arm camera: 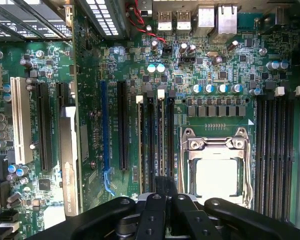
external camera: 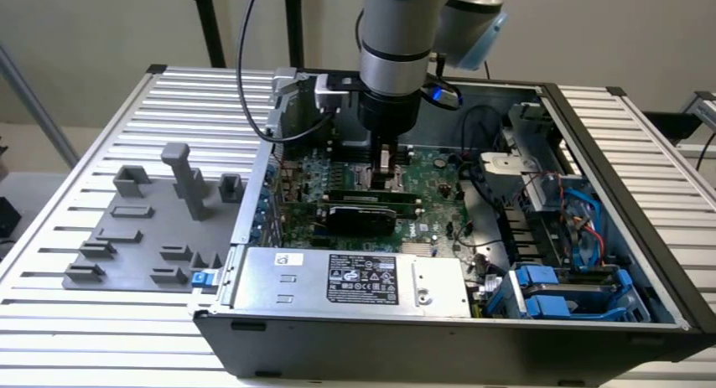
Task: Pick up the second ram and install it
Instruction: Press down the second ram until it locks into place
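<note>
In the wrist view my gripper [arm camera: 164, 192] hangs low over the motherboard, its fingers [arm camera: 151, 215] drawn close together. A thin dark-green stick, the second ram [arm camera: 161, 140], runs edge-on from between them along the memory slots [arm camera: 142, 145], just beside the silver processor socket [arm camera: 215, 170]. A white slot clip [arm camera: 161, 93] sits at its far end. In the exterior view the gripper [external camera: 386, 177] reaches straight down into the open computer case, just behind the black-topped expansion card [external camera: 360, 214]. How deep the stick sits in its slot is not visible.
A grey holder tray [external camera: 134, 237] with upright blocks lies outside the case at the exterior view's left. The power supply [external camera: 347, 275] fills the case's front, with blue drive bays [external camera: 559, 292] and loose cables [external camera: 492, 204] at the right. More memory slots [arm camera: 275, 145] flank the socket's other side.
</note>
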{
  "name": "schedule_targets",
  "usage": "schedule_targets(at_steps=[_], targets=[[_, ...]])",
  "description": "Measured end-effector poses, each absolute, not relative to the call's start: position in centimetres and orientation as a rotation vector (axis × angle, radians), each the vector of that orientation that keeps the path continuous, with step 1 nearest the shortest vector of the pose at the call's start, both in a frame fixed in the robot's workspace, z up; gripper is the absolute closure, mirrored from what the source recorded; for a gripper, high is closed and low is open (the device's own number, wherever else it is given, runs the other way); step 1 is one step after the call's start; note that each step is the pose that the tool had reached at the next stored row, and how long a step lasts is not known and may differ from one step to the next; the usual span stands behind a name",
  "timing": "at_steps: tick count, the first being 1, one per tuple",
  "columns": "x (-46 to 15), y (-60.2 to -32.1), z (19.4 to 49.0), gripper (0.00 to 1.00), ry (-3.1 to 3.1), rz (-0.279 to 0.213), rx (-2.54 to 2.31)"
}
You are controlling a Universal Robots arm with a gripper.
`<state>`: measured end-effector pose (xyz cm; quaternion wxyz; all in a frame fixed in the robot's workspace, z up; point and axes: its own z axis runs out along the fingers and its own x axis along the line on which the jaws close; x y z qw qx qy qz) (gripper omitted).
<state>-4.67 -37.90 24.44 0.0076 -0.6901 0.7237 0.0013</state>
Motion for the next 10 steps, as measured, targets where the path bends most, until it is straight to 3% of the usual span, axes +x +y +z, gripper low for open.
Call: schedule_targets(at_steps=[10], targets=[[-4.7,-37.6,23.3,0.89,2.262,0.004,-2.157]])
